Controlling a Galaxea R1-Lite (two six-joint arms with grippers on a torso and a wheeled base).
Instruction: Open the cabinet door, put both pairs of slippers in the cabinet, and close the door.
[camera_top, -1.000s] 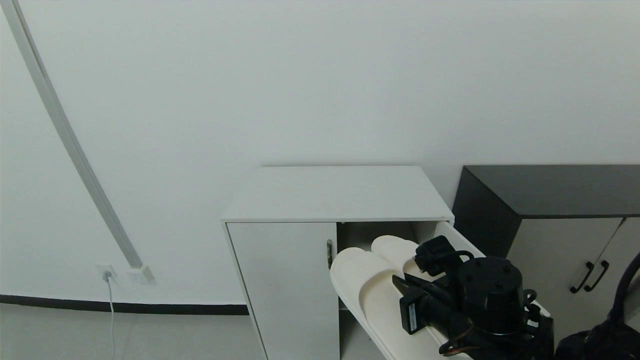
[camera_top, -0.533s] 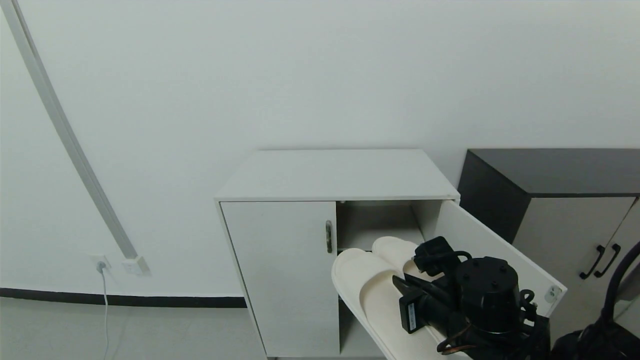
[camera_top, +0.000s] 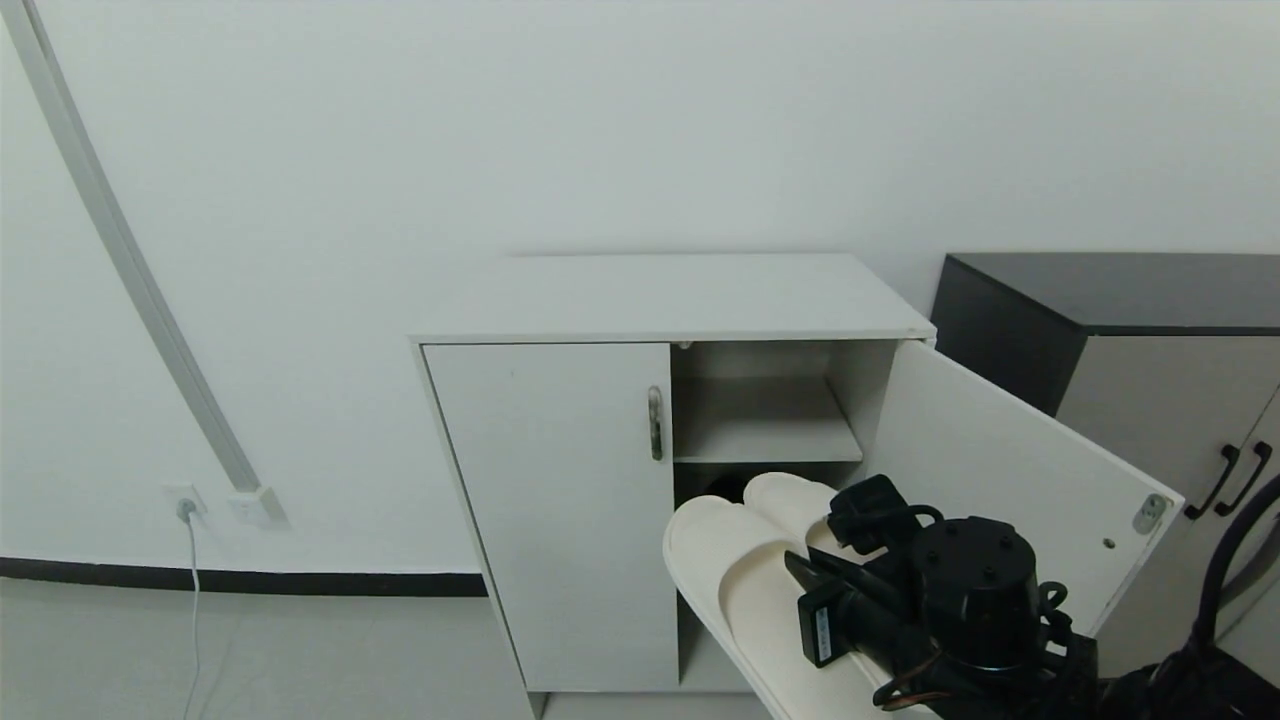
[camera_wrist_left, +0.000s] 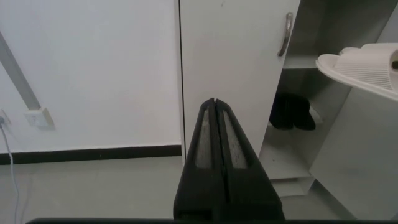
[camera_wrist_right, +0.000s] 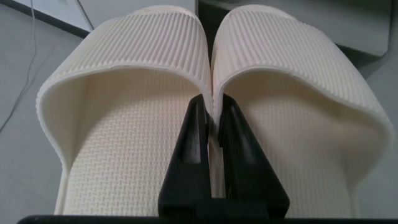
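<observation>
Partly hidden, cream slippers (camera_top: 735, 570) clamped in right tool (camera_wrist_right: 213, 102), heels cut off

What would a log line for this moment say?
right gripper: shut on cream slippers | left gripper: shut, empty | cabinet door: open | dark footwear: lower compartment

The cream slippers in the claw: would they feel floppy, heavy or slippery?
Probably fairly stiff: the cream slippers jut out from the right gripper without sagging. Likely light, since one pinch on their touching inner edges carries both. Their ribbed straps and dimpled footbeds look foamy and grippy, so slipping seems unlikely.
</observation>
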